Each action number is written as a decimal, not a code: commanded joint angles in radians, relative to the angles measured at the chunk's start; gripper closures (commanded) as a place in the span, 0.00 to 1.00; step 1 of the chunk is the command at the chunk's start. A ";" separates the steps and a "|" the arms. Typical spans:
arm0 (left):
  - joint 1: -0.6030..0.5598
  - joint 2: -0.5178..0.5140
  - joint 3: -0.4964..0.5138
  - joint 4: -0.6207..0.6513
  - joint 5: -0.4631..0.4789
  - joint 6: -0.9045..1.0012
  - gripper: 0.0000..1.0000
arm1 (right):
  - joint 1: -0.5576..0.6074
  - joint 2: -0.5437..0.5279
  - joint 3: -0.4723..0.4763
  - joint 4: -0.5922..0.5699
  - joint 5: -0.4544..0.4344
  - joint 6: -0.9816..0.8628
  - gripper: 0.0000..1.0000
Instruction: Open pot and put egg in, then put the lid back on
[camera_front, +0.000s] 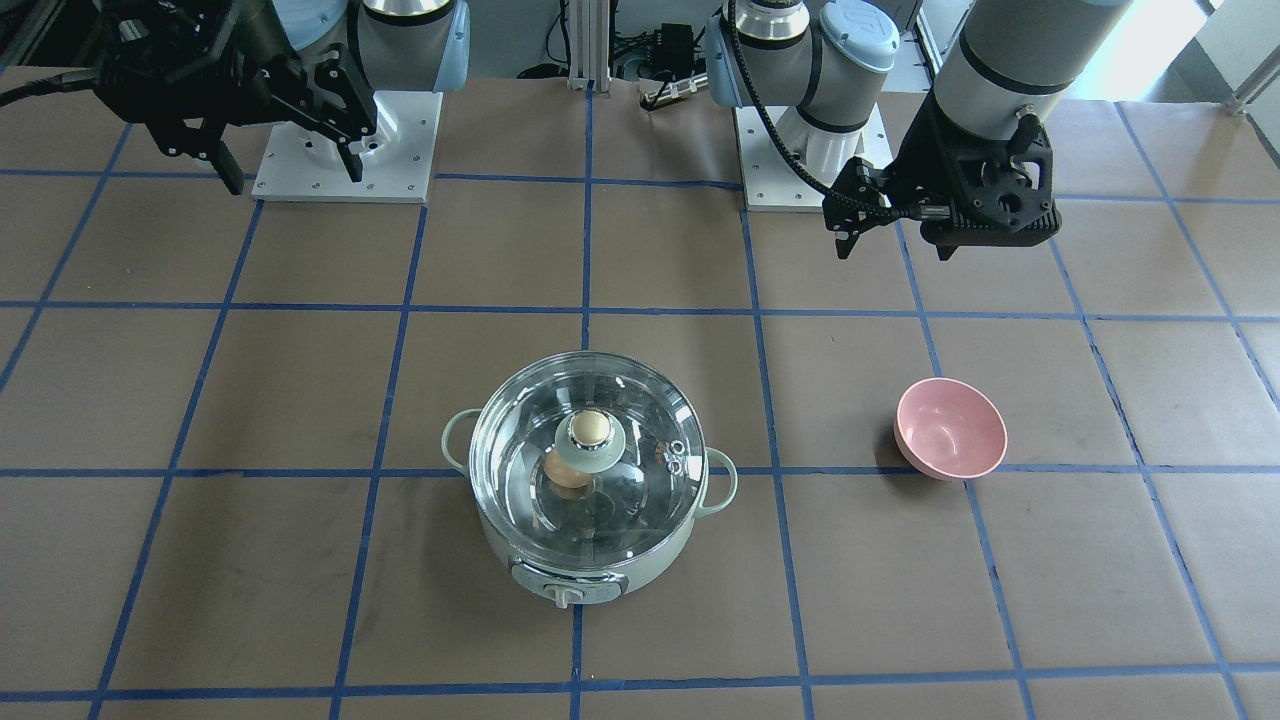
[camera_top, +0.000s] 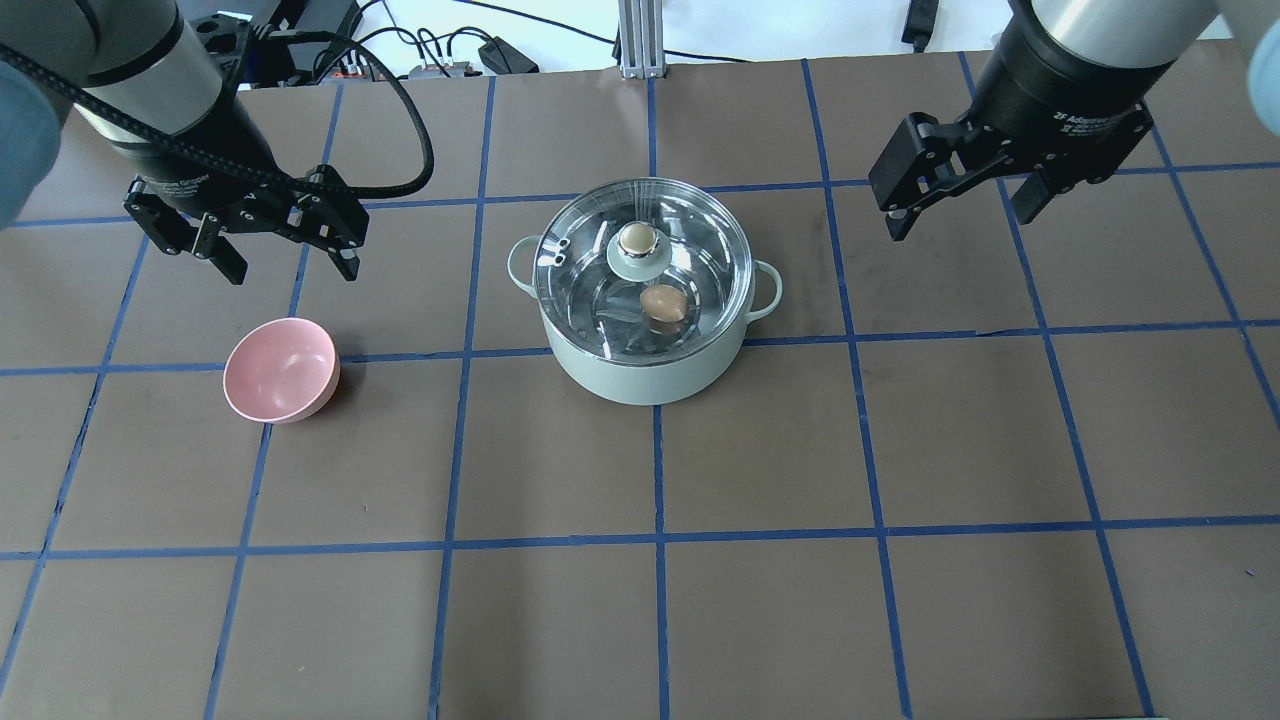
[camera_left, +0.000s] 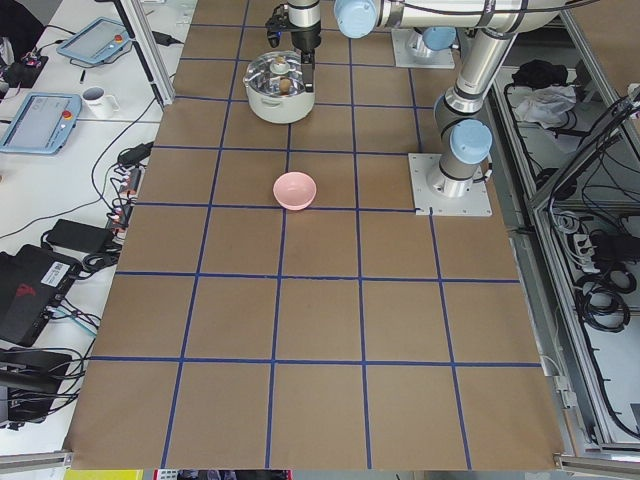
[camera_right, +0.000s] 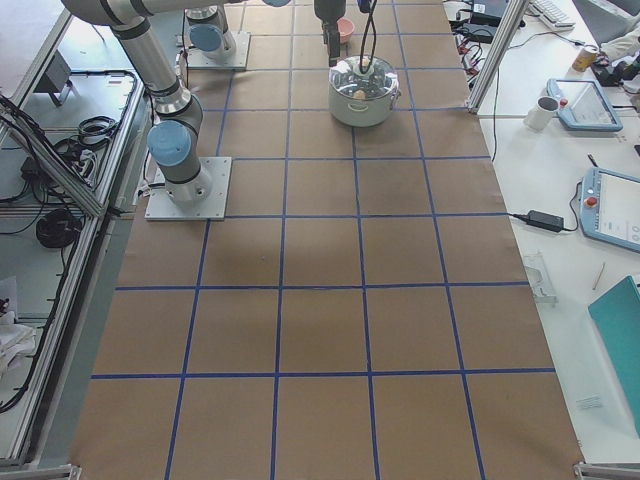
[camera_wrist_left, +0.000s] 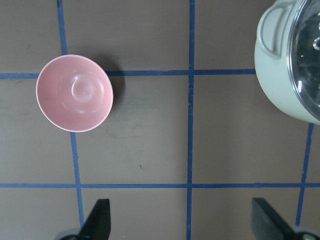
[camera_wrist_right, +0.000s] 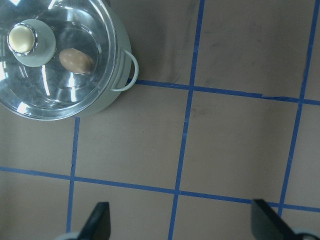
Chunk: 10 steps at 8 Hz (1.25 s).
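Observation:
The pale mint-green pot (camera_top: 645, 375) stands on the table's middle with the clear glass lid (camera_top: 700, 262) seated on it. The tan-brown egg (camera_top: 663, 303) lies inside on the steel bottom, seen through the glass. The same shows in the front view: pot (camera_front: 600, 562), lid (camera_front: 640, 440), egg (camera_front: 563, 474). My left gripper (camera_top: 292, 268) is open and empty, in the air left of the pot, above the table behind the pink bowl. My right gripper (camera_top: 960, 215) is open and empty, in the air right of the pot. The right wrist view shows lid (camera_wrist_right: 75, 90) and egg (camera_wrist_right: 75, 60).
An empty pink bowl (camera_top: 280, 368) sits left of the pot, below my left gripper; it also shows in the left wrist view (camera_wrist_left: 75, 92). The table is brown paper with a blue tape grid. The arm bases stand at the back edge.

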 joint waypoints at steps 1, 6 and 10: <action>-0.039 0.004 0.011 -0.013 0.045 -0.009 0.00 | -0.016 0.007 0.000 -0.005 0.008 0.000 0.00; -0.063 -0.002 0.062 -0.078 0.032 -0.017 0.00 | -0.025 0.012 0.000 -0.002 0.009 0.006 0.00; -0.065 0.000 0.062 -0.081 0.032 -0.017 0.00 | -0.026 0.012 0.000 -0.006 0.009 0.006 0.00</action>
